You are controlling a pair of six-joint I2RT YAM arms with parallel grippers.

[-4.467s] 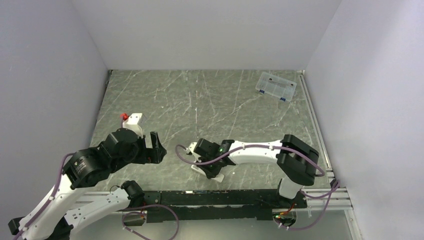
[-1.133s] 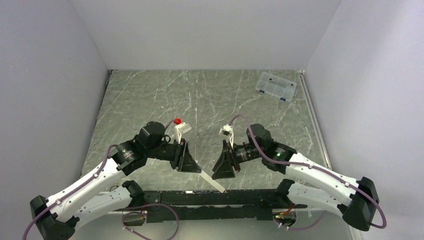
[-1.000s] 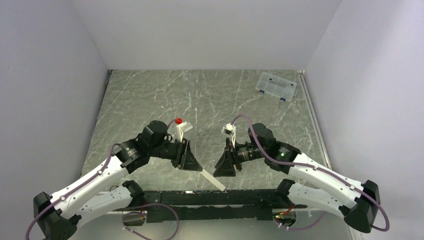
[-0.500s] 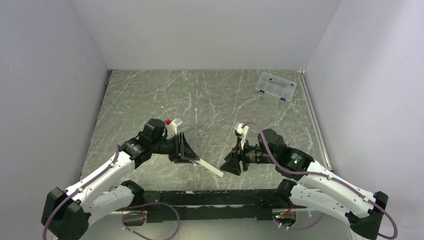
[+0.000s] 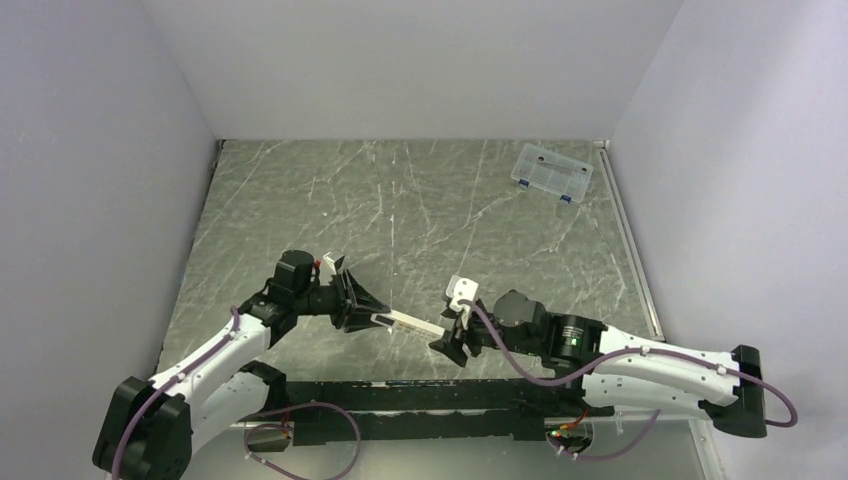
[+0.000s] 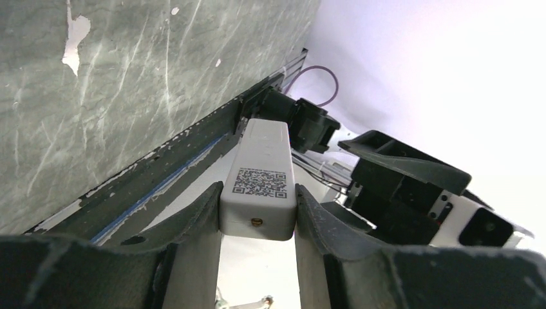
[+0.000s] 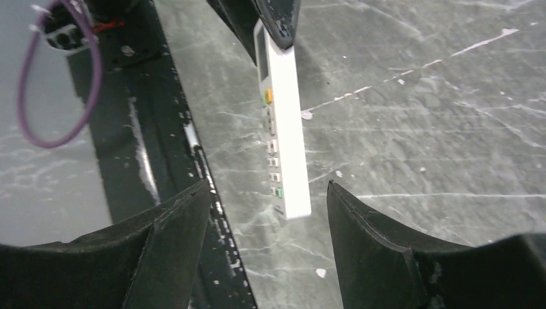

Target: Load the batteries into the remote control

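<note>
The remote control [image 5: 412, 323] is a slim white bar held off the table, pointing right. My left gripper [image 5: 362, 311] is shut on its left end. In the left wrist view the remote control [image 6: 260, 174] sits clamped between both fingers, its QR-code face towards the camera. My right gripper [image 5: 450, 346] stands open at the bar's free end. In the right wrist view the remote control [image 7: 281, 145] shows its button face, and its tip lies between the spread fingers of my right gripper [image 7: 268, 188] without touching them. The batteries are out of view.
A clear compartment box [image 5: 551, 172] lies at the back right of the marble table [image 5: 400, 200]. A black rail [image 5: 430, 395] runs along the near edge under both grippers. White walls close in the left, back and right sides.
The left gripper has raised the remote from a slant towards the rail to nearly level, pointing right. The right arm rose to the remote's free end, and its jaws widened.
</note>
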